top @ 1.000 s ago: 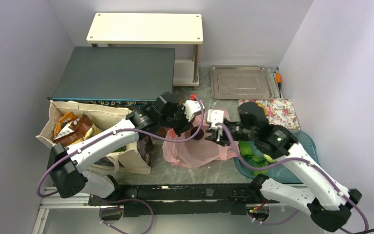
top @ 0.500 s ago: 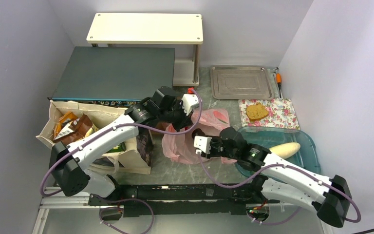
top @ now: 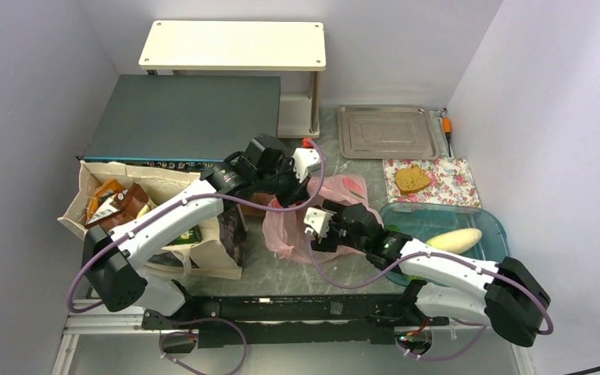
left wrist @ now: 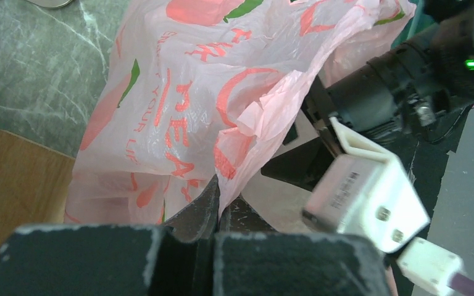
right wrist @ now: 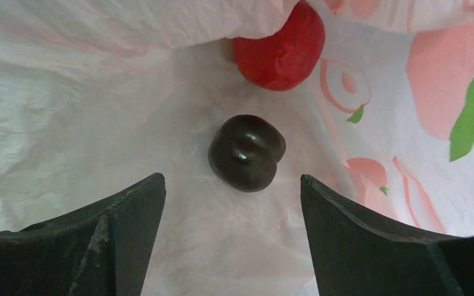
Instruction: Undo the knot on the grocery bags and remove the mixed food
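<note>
The pink plastic bag (top: 351,191) lies mid-table with its mouth open; the knot is out of view. My left gripper (top: 279,205) is shut on the bag's edge (left wrist: 237,163) and lifts it. My right gripper (top: 318,237) is open at the bag's mouth. In the right wrist view its fingers (right wrist: 120,225) flank a dark round fruit (right wrist: 247,152) on the bag's floor, not touching it. A red round fruit (right wrist: 281,46) lies just beyond. The white radish (top: 453,240) rests in the blue tray (top: 492,226). The beige tote (top: 203,254) at left holds chip bags (top: 117,201).
A bread slice (top: 412,180) sits on a floral cloth at right, with a metal tray (top: 389,131) behind it. A dark flat case (top: 183,117) and a white shelf (top: 234,45) fill the back. My two grippers work very close together.
My right arm came down lower at the bag's mouth, and its jaws opened wide. The radish now shows in the tray. The left gripper kept its hold.
</note>
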Controlling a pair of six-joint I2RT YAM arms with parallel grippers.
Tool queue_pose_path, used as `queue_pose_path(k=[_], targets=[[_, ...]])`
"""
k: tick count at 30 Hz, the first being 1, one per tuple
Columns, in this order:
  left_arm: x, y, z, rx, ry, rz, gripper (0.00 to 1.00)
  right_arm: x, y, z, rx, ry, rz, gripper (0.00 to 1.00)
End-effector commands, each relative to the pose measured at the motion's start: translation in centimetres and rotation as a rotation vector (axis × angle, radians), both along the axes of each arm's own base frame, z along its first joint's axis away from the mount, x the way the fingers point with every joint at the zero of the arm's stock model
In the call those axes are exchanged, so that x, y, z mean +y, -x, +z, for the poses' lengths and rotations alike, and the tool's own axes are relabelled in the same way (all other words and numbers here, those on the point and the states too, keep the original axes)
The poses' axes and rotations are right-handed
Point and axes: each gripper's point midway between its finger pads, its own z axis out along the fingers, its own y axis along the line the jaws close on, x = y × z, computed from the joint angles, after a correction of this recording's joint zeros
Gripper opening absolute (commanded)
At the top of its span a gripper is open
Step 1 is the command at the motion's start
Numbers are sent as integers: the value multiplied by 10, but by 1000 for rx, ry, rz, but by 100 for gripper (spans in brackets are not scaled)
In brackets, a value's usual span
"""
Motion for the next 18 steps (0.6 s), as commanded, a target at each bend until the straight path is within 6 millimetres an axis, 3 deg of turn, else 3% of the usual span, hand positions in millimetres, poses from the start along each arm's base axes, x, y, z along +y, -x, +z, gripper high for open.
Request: queue_pose_path(k=[1,10,18], targets=[[-6,0,14,-1,38,-20,0,2,-18,3,-16,-75,-69,83],[-7,0,14,4,44,-27,0,-4,-46,-12,69,-105,-126,89],[-8,-2,13,3,40,-29,0,6,-56,-22,107,-88,-96,94]])
